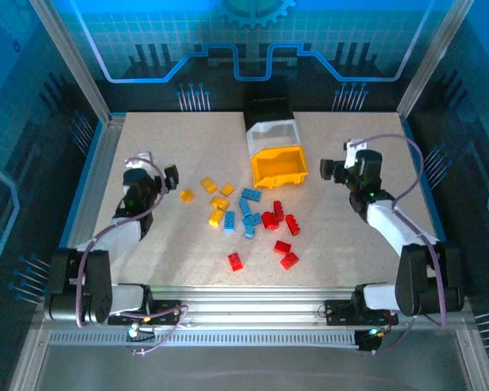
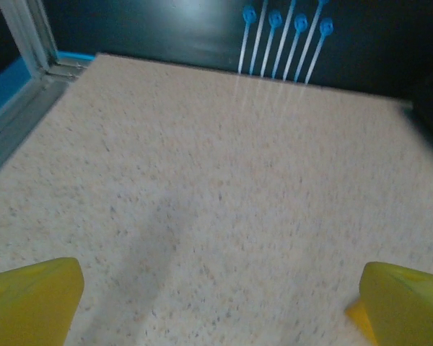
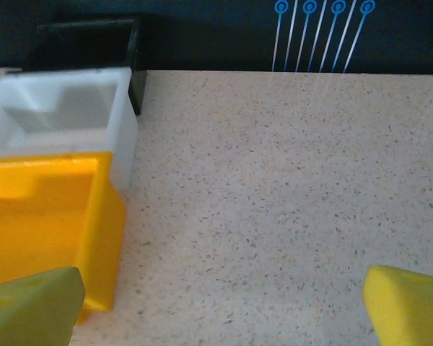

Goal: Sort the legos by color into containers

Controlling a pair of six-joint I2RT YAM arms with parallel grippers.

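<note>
The legos lie loose on the table's middle: yellow ones point(image 1: 218, 201) to the left, blue ones point(image 1: 248, 213) in the centre, red ones point(image 1: 282, 232) to the right and front. The containers stand in a row behind them: yellow bin point(image 1: 279, 167), white bin point(image 1: 270, 134), black bin point(image 1: 266, 108). My left gripper point(image 1: 171, 177) hovers left of the yellow bricks, open, with bare table between its fingers point(image 2: 29, 299). My right gripper point(image 1: 329, 169) hangs right of the yellow bin point(image 3: 43, 223), open and holding nothing. The white bin point(image 3: 65, 115) and black bin point(image 3: 86, 43) sit behind it.
Aluminium frame posts and rails point(image 1: 90, 171) border the table on the left, right and front. Blue and white circuit-like lines are printed on the dark back wall. Bare tabletop point(image 1: 350, 236) lies to the right of the red bricks.
</note>
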